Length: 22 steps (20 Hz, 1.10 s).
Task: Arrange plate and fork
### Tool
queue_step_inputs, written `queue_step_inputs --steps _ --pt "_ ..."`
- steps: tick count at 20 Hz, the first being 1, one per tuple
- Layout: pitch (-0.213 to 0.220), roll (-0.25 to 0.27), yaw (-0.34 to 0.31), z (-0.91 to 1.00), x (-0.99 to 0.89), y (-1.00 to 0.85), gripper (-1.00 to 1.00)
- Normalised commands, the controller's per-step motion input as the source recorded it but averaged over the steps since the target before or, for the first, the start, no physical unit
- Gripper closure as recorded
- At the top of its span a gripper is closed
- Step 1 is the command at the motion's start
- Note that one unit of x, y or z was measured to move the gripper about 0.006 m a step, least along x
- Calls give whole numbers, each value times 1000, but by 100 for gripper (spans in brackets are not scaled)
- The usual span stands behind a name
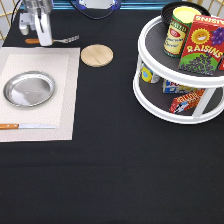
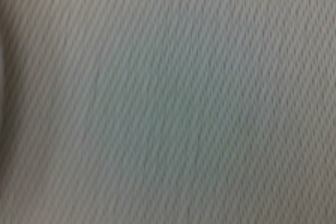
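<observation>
The shiny silver plate lies on the beige woven placemat at the exterior view's left. The fork is held in my gripper, in the air just beyond the placemat's top edge, with its wooden handle to the left and its tines to the right. My gripper is at the top left, closed on the fork's handle and hiding its middle. The wrist view shows only a close woven surface like the placemat's.
A wooden-handled knife lies along the placemat's lower edge. A round tan wooden disc sits to the right of the placemat. A white two-tier turntable with cans and a raisin box stands at the right.
</observation>
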Motion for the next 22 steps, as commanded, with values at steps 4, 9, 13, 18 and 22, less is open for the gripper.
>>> queue_step_inputs --steps 4,9,13,18,22 --pt "16 69 0 -154 322 -800 100" --pt "13 35 -104 -220 5 -524 100" --pt "56 0 -177 -178 -63 -124 100" --pt "46 -15 -173 -91 80 106 100" --pt "61 -8 -109 -9 119 68 100"
